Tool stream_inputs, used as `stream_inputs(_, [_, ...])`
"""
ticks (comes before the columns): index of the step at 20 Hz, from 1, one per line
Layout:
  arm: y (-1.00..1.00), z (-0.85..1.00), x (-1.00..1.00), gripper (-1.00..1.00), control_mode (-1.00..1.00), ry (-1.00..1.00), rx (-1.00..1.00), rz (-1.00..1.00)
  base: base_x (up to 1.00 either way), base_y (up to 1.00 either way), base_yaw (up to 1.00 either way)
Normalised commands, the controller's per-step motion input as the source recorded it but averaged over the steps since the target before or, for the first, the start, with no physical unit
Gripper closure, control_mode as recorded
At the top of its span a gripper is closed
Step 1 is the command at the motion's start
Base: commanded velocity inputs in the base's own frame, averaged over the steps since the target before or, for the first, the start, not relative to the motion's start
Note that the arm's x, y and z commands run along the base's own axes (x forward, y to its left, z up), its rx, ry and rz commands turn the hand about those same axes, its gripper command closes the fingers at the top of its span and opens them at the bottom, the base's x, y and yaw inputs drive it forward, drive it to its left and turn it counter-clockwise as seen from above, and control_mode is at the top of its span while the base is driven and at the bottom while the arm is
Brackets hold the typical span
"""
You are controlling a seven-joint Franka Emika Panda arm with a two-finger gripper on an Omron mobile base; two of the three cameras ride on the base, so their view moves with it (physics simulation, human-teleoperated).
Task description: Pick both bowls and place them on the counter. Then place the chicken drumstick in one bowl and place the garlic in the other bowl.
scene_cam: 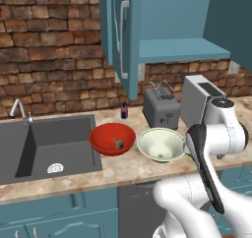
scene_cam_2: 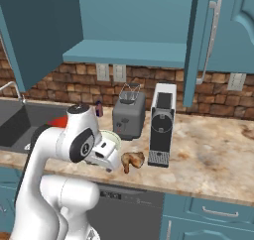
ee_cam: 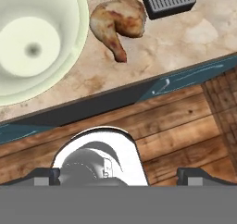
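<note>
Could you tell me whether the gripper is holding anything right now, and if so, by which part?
Nothing is held. The gripper is open with nothing between its fingers; the chicken drumstick lies untouched on the counter.

A home kitchen: a beige marbled stone surface [scene_cam: 123, 170] over teal cabinet fronts [scene_cam: 59, 217], a dark grey sink [scene_cam: 49, 146] with a metal tap [scene_cam: 19, 109], a grey toaster [scene_cam: 161, 109], a coffee machine [scene_cam_2: 162, 125], a brick backsplash [scene_cam: 49, 60] and open teal wall cupboards [scene_cam_2: 129, 30].
</note>
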Motion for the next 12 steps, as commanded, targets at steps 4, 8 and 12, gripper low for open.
stream_inputs(4, [-0.06, -0.24, 0.13, -1.00, -1.00, -0.01, -0.07, 0.00, 0.00, 0.00, 0.00])
stream_inputs(8, [-0.18, -0.22, 0.22, -1.00, -1.00, -0.09, -0.06, 0.01, 0.00, 0.00, 0.00])
stream_inputs(12, [-0.24, -0.29, 0.30, -1.00, -1.00, -0.05, -0.02, 0.06, 0.00, 0.00, 0.00])
